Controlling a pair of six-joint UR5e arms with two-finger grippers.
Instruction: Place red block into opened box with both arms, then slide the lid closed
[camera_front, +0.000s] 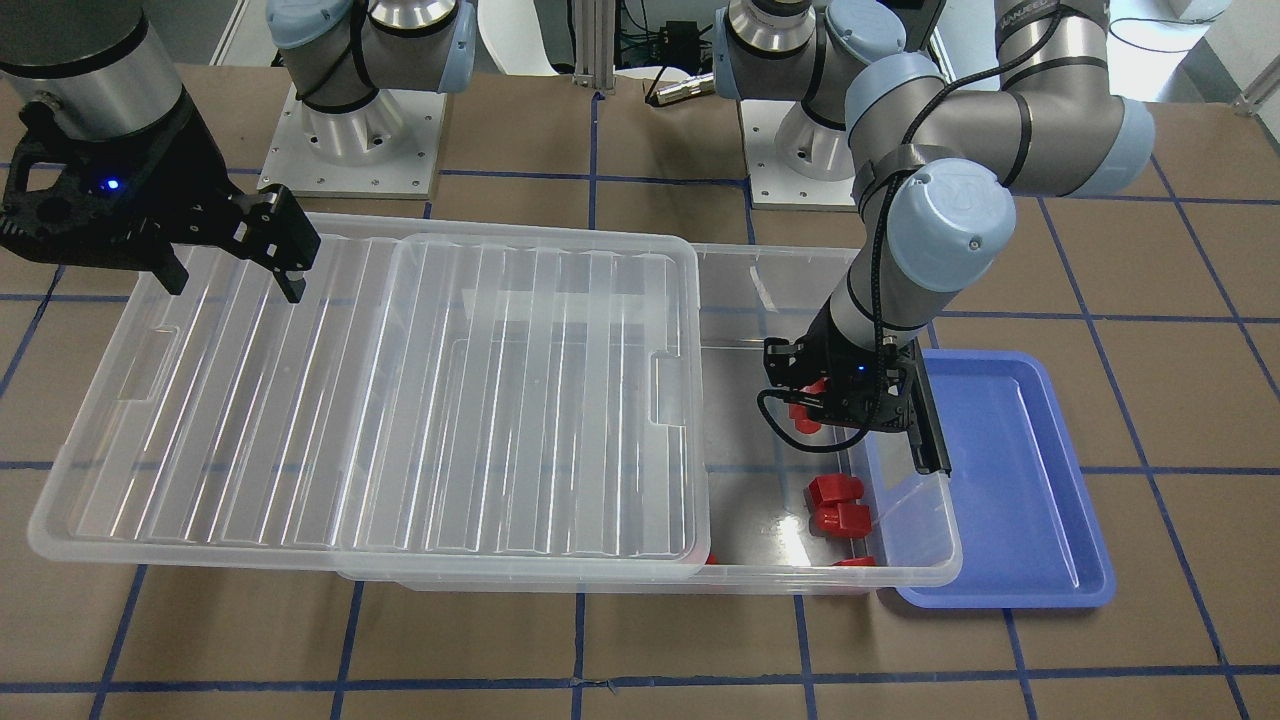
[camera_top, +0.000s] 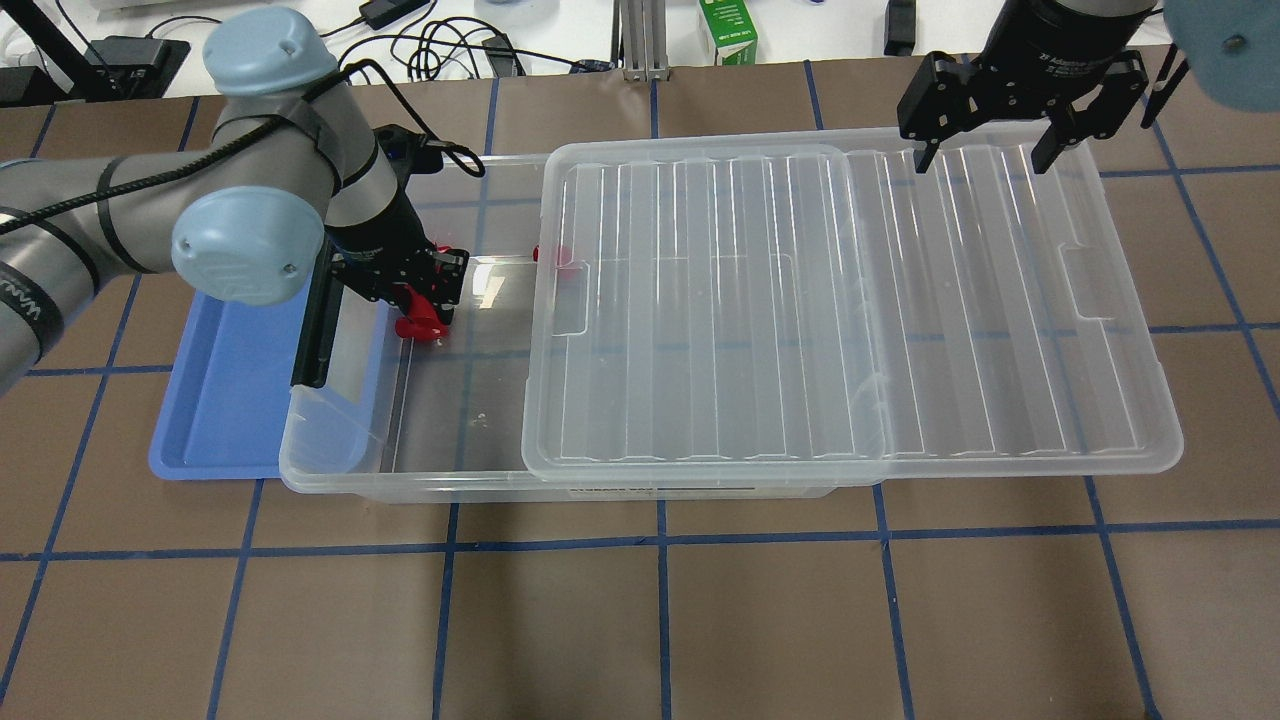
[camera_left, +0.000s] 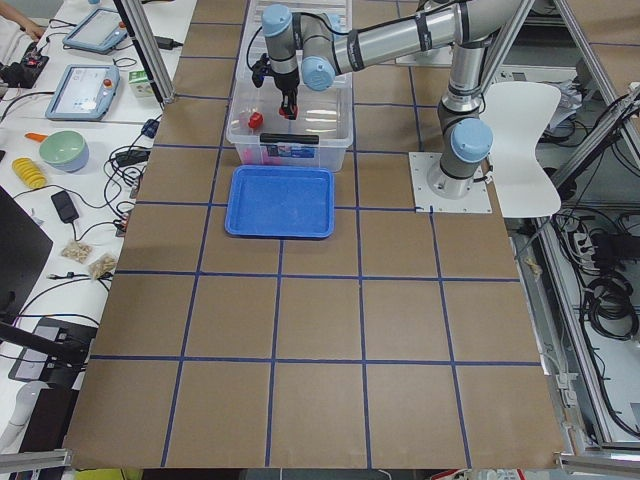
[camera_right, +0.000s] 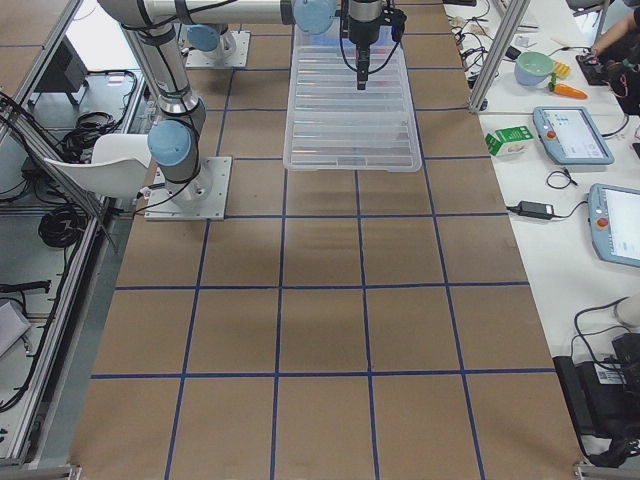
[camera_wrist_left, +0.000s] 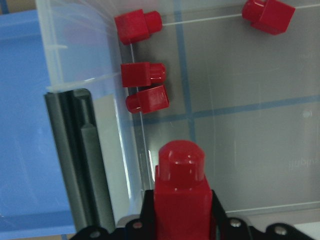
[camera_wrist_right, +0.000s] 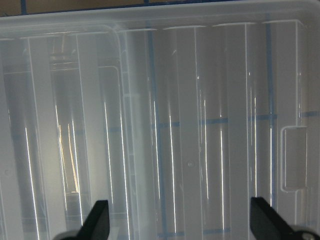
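Note:
My left gripper (camera_wrist_left: 181, 212) is shut on a red block (camera_wrist_left: 181, 190) and hangs over the uncovered end of the clear box (camera_top: 340, 470). The same block (camera_top: 415, 322) shows just inside the box's end wall with the black bar handle (camera_top: 315, 325). Several more red blocks (camera_wrist_left: 142, 75) lie on the box floor along that wall. The ribbed clear lid (camera_top: 850, 310) covers the rest of the box and overhangs its other end. My right gripper (camera_top: 985, 158) stands open above the lid's far rim, and its wrist view shows the lid (camera_wrist_right: 190, 125) between the spread fingers.
A blue tray (camera_top: 210, 400) lies against the box's handle end, partly under it. Both arm bases (camera_front: 350, 140) stand behind the box. Brown table with blue tape lines (camera_top: 660, 620) stretches in front. Cables and a green carton (camera_top: 728, 30) lie beyond the near edge.

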